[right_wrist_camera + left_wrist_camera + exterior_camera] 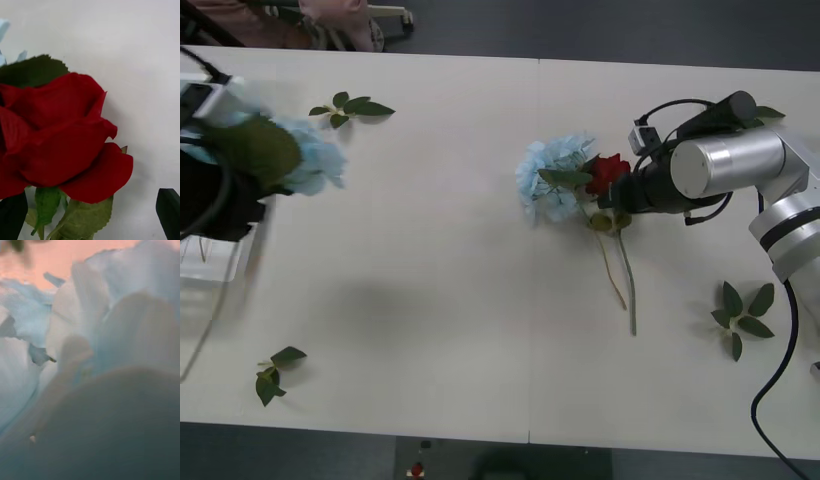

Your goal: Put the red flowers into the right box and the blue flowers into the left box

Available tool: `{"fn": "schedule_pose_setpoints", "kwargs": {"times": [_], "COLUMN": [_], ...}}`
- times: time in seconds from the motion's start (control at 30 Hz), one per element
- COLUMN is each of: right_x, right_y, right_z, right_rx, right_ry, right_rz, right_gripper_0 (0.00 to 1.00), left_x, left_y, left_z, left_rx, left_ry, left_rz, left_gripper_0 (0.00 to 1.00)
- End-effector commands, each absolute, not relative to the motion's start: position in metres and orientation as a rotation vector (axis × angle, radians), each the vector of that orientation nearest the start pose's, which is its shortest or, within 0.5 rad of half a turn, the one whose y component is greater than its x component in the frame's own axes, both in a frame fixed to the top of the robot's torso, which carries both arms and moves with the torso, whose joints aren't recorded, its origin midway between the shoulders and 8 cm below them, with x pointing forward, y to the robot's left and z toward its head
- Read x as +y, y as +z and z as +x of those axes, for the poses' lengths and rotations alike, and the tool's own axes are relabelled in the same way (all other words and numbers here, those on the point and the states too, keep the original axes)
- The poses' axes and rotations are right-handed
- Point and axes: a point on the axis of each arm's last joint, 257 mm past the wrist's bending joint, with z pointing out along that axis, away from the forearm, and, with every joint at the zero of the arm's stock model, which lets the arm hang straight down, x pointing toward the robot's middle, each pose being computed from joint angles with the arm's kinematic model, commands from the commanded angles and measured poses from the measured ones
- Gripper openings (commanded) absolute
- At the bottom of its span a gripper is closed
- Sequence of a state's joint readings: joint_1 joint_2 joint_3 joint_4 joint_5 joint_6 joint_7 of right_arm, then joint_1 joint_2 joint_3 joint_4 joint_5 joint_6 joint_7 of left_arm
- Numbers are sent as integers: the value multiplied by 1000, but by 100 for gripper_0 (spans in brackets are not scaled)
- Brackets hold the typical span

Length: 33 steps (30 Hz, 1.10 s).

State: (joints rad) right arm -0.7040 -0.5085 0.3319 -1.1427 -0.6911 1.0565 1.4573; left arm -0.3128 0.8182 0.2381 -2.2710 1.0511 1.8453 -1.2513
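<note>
At the table's centre, a red flower lies with its head against a blue flower, their thin stems trailing together toward the table's near edge. The right gripper reaches in from the right at the rose's head; in the right wrist view its black fingers stand spread at the two corners with the rose between them, not yet clamped. At the far left, the left arm carries a second blue flower over the left box, of which little can be seen; the left wrist view shows petals pressed close, and the left gripper is closed on the stem. The step in hand appears to be grasping the rose; the next move likely calls for closing below the head without catching the neighbouring cluster. Rose petals look smooth and curled, its leaf serrated; the blue cluster is fluffy. Loose leaf sprigs lie scattered.
</note>
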Motion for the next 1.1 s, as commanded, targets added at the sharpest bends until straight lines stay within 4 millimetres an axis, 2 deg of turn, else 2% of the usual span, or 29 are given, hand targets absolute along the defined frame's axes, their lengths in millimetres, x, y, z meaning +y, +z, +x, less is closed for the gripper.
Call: {"fn": "schedule_pose_setpoints", "kwargs": {"times": [0.03, 0.1, 0.13, 0.2, 0.23, 0.37, 0.53, 0.57, 0.6, 0.67, 0.7, 0.73, 0.83, 0.93, 1.0, 1.1], "right_x": [-196, -194, -193, -191, -190, -185, -181, -181, -181, -181, -181, -183, -183, -183, -183, -181], "right_y": [-271, -273, -273, -276, -276, -279, -282, -283, -283, -284, -284, -284, -286, -285, -285, -284], "right_z": [607, 607, 607, 607, 607, 607, 607, 607, 608, 608, 608, 608, 608, 609, 609, 609], "right_rx": [2470, 2467, 2467, 2465, 2464, 2459, 2460, 2460, 2459, 2458, 2458, 2457, 2454, 2450, 2451, 2449], "right_ry": [209, 198, 196, 185, 181, 172, 160, 155, 150, 139, 130, 122, 105, 104, 106, 113], "right_rz": [-200, -210, -212, -220, -221, -231, -235, -234, -235, -242, -246, -248, -257, -255, -255, -253], "right_gripper_0": [100, 100, 100, 100, 100, 100, 99, 93, 83, 52, 20, 12, 0, 0, 0, 0], "left_x": [346, 388, 398, 435, 448, 513, 567, 575, 584, 593, 605, 611, 624, 633, 635, 632], "left_y": [-119, -121, -121, -122, -123, -126, -130, -131, -131, -132, -131, -128, -125, -121, -120, -120], "left_z": [395, 403, 405, 414, 417, 426, 429, 431, 432, 433, 433, 433, 434, 437, 438, 440], "left_rx": [2583, 2599, 2601, 2599, 2599, 2602, 2586, 2576, 2569, 2561, 2553, 2546, 2531, 2512, 2502, 2500], "left_ry": [-100, -97, -97, -95, -95, 14, 98, 107, 125, 142, 183, 214, 279, 326, 337, 326], "left_rz": [374, 319, 302, 230, 203, 100, 33, 22, 3, -20, -36, -38, -47, -54, -56, -52], "left_gripper_0": [0, 0, 0, 0, 0, 0, 0, 0, 0, 1, 3, 5, 18, 32, 45, 57]}}
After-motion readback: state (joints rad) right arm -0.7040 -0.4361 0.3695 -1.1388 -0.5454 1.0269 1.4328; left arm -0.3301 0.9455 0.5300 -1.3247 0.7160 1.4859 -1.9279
